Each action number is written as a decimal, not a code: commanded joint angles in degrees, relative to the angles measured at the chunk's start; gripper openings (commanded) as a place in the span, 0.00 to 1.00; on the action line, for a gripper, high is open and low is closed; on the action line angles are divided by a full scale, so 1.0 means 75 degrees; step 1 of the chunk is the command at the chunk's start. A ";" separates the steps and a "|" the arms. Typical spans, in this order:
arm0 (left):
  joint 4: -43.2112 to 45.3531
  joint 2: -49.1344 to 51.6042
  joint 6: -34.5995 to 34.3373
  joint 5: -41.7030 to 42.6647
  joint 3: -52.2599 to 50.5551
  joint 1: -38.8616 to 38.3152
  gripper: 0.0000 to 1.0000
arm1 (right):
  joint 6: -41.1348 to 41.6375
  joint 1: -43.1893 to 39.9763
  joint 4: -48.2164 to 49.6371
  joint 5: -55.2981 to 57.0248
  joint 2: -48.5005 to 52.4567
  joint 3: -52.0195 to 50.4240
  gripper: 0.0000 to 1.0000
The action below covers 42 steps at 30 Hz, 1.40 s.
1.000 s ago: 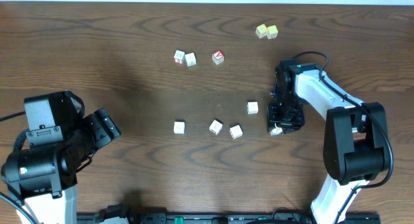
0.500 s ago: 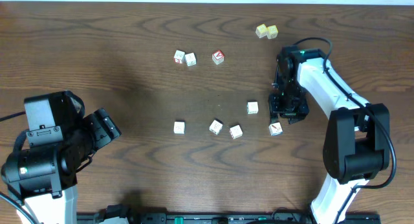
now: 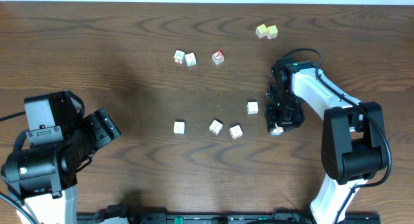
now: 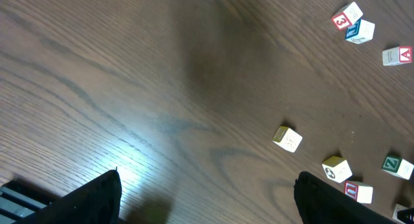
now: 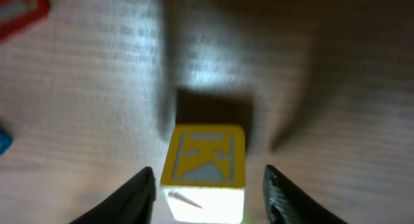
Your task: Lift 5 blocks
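1. The right gripper (image 5: 209,173) is low over the yellow-faced block (image 5: 204,160), with its jaws apart on either side of it (a gap shows on one side, so no clamp yet).
2. From overhead, the yellow-faced block (image 3: 276,129) sits on the table (image 3: 129,43) at the right end of the loose group. The neighbouring block (image 3: 252,107) is near it.
3. The left gripper (image 4: 207,179) hangs spread wide, well apart from the cubes, holding nothing.
4. My read is that this is the grasp stage of one lift. Next it needs to close squarely on the side faces, then rise straight up without nudging the cube.
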 commanded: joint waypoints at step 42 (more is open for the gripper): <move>-0.0020 -0.0006 -0.0067 -0.0122 0.0067 -0.0023 0.86 | 0.1180 0.0044 0.0901 0.0259 0.0026 -0.0154 0.25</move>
